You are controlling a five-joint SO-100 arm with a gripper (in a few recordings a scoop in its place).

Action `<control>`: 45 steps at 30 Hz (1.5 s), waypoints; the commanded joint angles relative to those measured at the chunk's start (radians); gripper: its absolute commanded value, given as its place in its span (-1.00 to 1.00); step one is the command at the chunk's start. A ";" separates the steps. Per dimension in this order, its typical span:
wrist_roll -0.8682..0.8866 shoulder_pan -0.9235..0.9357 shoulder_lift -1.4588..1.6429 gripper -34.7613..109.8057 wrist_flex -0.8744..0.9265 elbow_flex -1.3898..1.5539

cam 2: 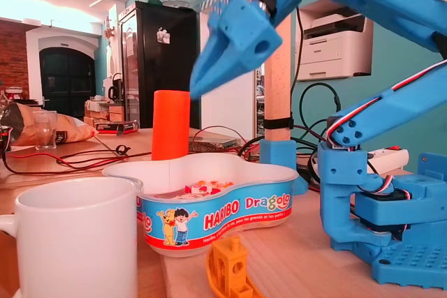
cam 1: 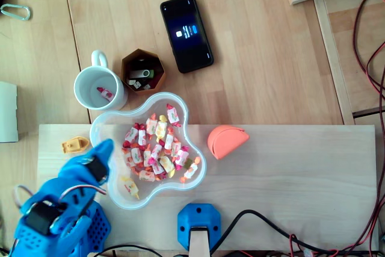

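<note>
White mug [cam 2: 70,242] on wooden table [cam 1: 271,40], tool [cam 2: 201,83] pressed together above candy tub [cam 2: 230,211], office behind.

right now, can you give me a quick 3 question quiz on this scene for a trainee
1. True or false: the white mug is empty.
2. In the overhead view, the gripper hovers over which spot?
A. the phone
B. the left edge of the sweets tub
C. the orange half-round piece
3. Fill in: in the overhead view, the yellow toy boat lies to the ___ of the tub.

Key: 1 false, a wrapped sweet lies inside; 2 B; 3 left.
</note>
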 commanded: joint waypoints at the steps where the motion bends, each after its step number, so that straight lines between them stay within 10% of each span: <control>1: 0.084 0.049 -0.018 -0.56 0.012 0.026; 19: 0.373 0.244 -0.041 -0.55 -0.551 0.370; 45: 0.488 0.267 -0.040 -0.24 -0.580 0.591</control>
